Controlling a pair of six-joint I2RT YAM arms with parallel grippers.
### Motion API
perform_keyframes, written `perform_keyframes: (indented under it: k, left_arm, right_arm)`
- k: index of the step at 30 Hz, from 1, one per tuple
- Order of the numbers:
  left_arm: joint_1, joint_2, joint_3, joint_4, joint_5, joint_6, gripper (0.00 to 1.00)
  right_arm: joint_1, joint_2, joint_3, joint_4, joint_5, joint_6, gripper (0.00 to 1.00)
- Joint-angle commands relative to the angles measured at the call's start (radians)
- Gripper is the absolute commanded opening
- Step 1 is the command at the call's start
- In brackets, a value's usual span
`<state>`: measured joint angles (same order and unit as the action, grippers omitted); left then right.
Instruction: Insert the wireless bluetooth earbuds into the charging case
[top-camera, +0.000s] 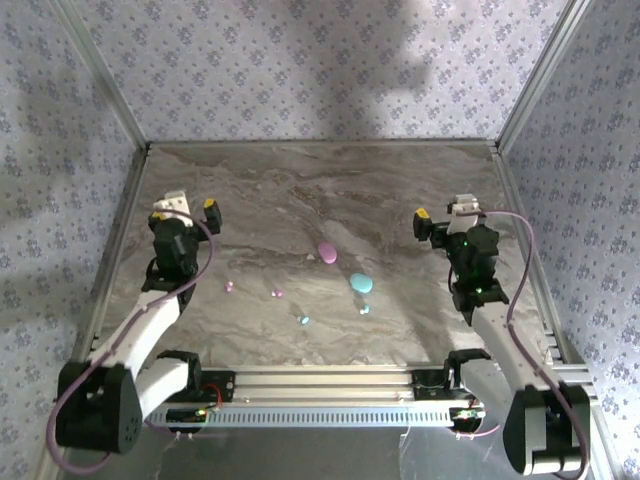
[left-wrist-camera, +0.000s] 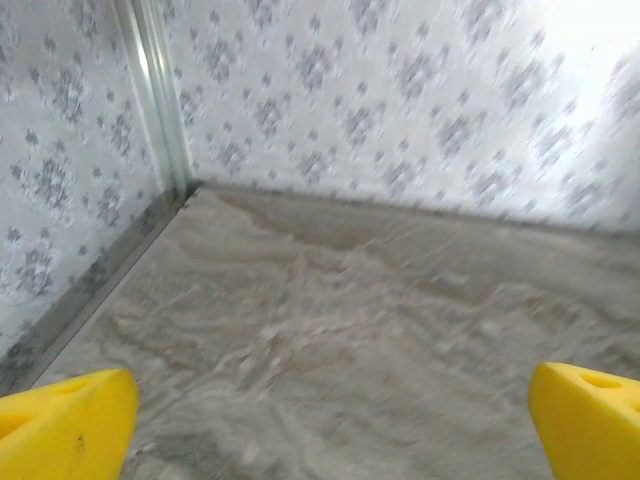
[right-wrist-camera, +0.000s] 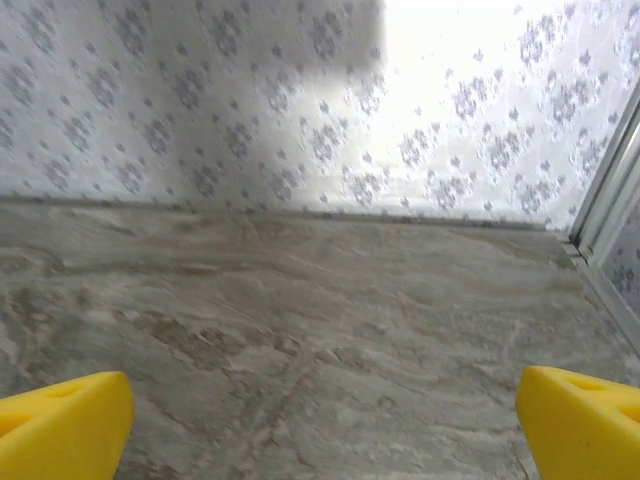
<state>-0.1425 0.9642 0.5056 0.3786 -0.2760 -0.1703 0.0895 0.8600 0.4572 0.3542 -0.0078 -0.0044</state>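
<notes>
The top camera shows me what my wrist cameras miss. The pink case (top-camera: 327, 251) lies on the marbled table (top-camera: 260, 190), roughly midway between my two arms. The teal case (top-camera: 361, 283) sits just to its right and a little nearer my bases, apart from it.

The earbuds are all loose on the tabletop, outside both cases and on the near side of the pink case. One pink earbud (top-camera: 229, 287) is well to its left, and the second pink earbud (top-camera: 278, 294) lies between that one and the pink case. One teal earbud (top-camera: 304, 320) is nearer me than the pink case and slightly to its left. The second teal earbud (top-camera: 364, 310) is to its right, just nearer me than the teal case.

My left gripper (top-camera: 186, 208) hangs well left of the pink case and my right gripper (top-camera: 445, 210) well right of it, both above the table. Each wrist view has my yellow fingertips (left-wrist-camera: 60, 425) at the bottom corners, spread wide. They hold nothing, with bare marble between them.

Flower-patterned walls (top-camera: 300, 70) close in three sides, with metal posts (left-wrist-camera: 155, 90) at the corners. An aluminium rail (top-camera: 330, 385) runs along the near edge. Open tabletop lies between each gripper and the pink case.
</notes>
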Motion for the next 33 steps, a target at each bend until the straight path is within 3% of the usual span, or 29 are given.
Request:
perform_keyframes:
  k: [1, 3, 6, 10, 14, 17, 20, 24, 33]
  left_arm:
    - [-0.02, -0.121, 0.047, -0.184, 0.104, -0.198, 1.0]
    - [-0.045, -0.193, 0.043, -0.237, 0.16, -0.298, 1.0]
    - [-0.114, -0.244, -0.002, -0.221, 0.182, -0.333, 1.0]
    - [-0.14, -0.238, 0.013, -0.302, 0.209, -0.326, 1.0]
    - [-0.141, -0.223, 0.032, -0.357, 0.286, -0.241, 1.0]
    - [-0.141, -0.218, 0.012, -0.353, 0.308, -0.241, 1.0]
    - [-0.141, -0.217, -0.018, -0.373, 0.218, -0.312, 1.0]
    - [-0.128, -0.199, -0.063, -0.322, 0.207, -0.36, 1.0]
    - [-0.128, -0.043, -0.105, -0.172, 0.235, -0.422, 1.0]
  right_arm:
    - [0.018, -0.103, 0.096, -0.284, -0.001, 0.113, 1.0]
    - [0.022, -0.16, 0.133, -0.417, -0.011, 0.185, 1.0]
    - [0.02, -0.205, 0.15, -0.53, -0.039, 0.245, 1.0]
    - [0.002, -0.205, 0.145, -0.583, 0.016, 0.322, 1.0]
    - [-0.051, -0.192, 0.136, -0.59, -0.008, 0.414, 1.0]
    - [-0.094, -0.136, 0.144, -0.572, -0.123, 0.42, 1.0]
    - [-0.105, -0.042, 0.164, -0.556, -0.231, 0.416, 1.0]
    - [-0.066, 0.084, 0.193, -0.554, -0.311, 0.38, 0.94]
    - [0.147, 0.334, 0.275, -0.617, -0.32, 0.298, 0.91]
